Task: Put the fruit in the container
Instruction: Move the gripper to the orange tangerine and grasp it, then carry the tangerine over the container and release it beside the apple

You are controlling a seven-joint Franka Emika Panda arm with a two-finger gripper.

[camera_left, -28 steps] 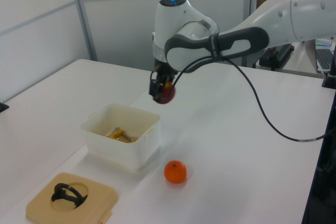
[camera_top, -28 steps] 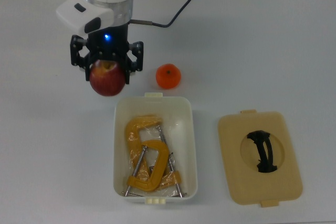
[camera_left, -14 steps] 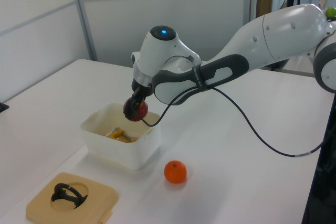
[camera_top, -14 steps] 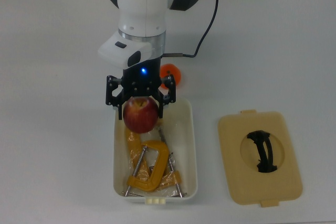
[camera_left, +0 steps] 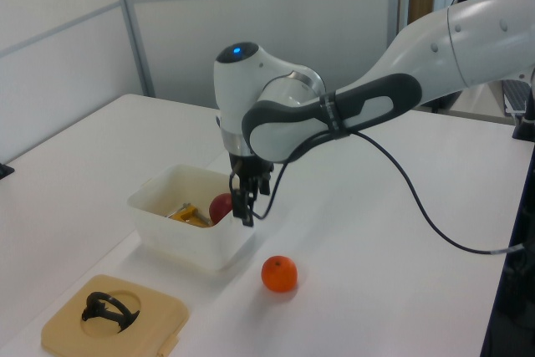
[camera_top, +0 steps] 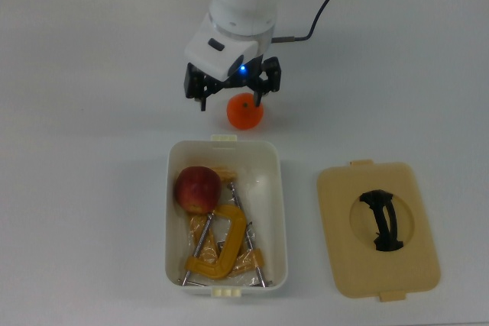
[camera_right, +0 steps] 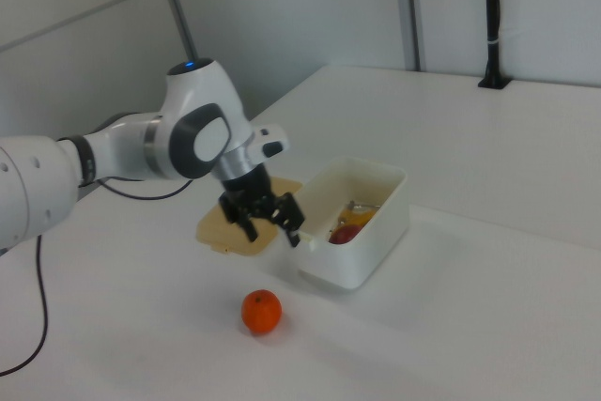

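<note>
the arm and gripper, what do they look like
The arm is glossy white with rounded shells and dark grey joint bands. A black cable loops from its wrist. The gripper is black with two fingers, a small blue light above it.

Apple (camera_top: 198, 189): dark red with a paler yellowish patch on its upper surface. Orange (camera_top: 244, 111): uniform bright orange, with a small dark spot at its top. Container (camera_top: 276, 188): white walls, with cream latch tabs on both short ends. C-clamps (camera_top: 221, 246): yellow frames with bare grey metal screws. Lid (camera_top: 340, 257): flat tan, carrying a black handle (camera_top: 383, 221) in a round recess. Gripper (camera_top: 234, 86): black fingers below a white housing, with a blue indicator light lit on top of the housing. Arm (camera_left: 435, 48): white shells with dark grey joint bands; its cable (camera_left: 418, 198) is black. Tabletop (camera_top: 84, 188): plain white, unpatterned.
</note>
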